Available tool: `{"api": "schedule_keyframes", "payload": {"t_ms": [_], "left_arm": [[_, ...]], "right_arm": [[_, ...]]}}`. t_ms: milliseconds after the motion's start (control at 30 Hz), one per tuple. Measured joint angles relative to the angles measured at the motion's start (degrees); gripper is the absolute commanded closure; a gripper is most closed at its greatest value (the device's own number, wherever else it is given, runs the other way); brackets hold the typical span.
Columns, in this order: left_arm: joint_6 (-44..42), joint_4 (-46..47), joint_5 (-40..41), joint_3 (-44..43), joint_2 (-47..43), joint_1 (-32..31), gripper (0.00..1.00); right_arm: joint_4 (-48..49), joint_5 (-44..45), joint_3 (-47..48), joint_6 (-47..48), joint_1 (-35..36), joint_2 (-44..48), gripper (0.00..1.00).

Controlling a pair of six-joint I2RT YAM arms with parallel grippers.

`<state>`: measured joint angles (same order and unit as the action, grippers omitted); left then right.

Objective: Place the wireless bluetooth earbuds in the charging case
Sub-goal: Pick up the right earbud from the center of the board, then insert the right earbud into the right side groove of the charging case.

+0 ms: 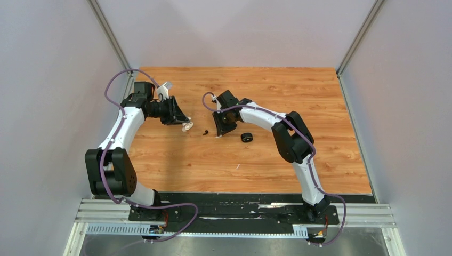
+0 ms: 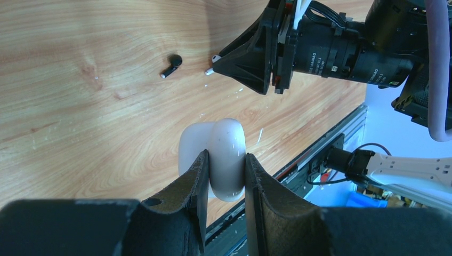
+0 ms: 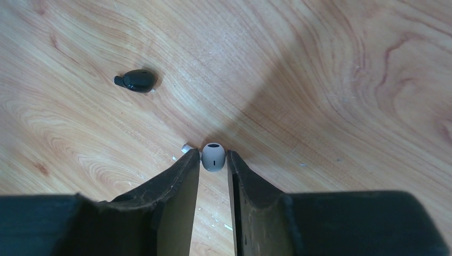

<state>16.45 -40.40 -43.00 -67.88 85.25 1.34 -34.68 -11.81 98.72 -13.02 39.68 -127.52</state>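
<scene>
The left gripper (image 2: 224, 176) pinches the open white case (image 2: 226, 157). The right gripper (image 3: 213, 168) is open around a white earbud (image 3: 213, 156) mid-table; next, lift it into the case.

Two tiny earbuds show: one glossy black earbud (image 3: 137, 80) lying on the wooden table (image 1: 298, 154), and one white earbud with a grey silicone tip (image 3: 213, 156). Two rounded charging cases: one smooth white case (image 2: 221, 159) and one small black case (image 1: 246, 137). Two black grippers.
</scene>
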Motion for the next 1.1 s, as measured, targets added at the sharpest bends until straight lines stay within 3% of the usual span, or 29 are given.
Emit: {"api": "schedule_keyframes", "payload": {"t_ms": [167,333,500,633,867,1100], "left_arm": [[0.22,0.31,-0.02,0.00,0.00,0.00,1.00],[0.39,0.72,-0.02,0.00,0.00,0.00,1.00],[0.44,1.27,-0.04,0.33,0.00,0.00,1.00],[1.27,2.60,-0.04,1.68,0.20,-0.07,1.00],[2.58,4.98,-0.48,0.13,5.95,-4.52,1.00],[4.74,7.48,-6.25,-9.20,16.98,-13.77,1.00]], "right_arm": [[0.17,0.33,-0.20,0.04,0.00,0.04,0.74],[0.70,0.13,-0.42,0.44,0.00,0.24,1.00],[0.90,1.31,-0.46,3.78,0.00,0.66,1.00],[1.18,4.98,-3.04,13.62,-0.02,3.93,1.00],[18.45,10.99,-23.19,42.07,-0.02,28.39,1.00],[34.77,3.80,-35.98,60.87,-0.13,48.28,1.00]]}}
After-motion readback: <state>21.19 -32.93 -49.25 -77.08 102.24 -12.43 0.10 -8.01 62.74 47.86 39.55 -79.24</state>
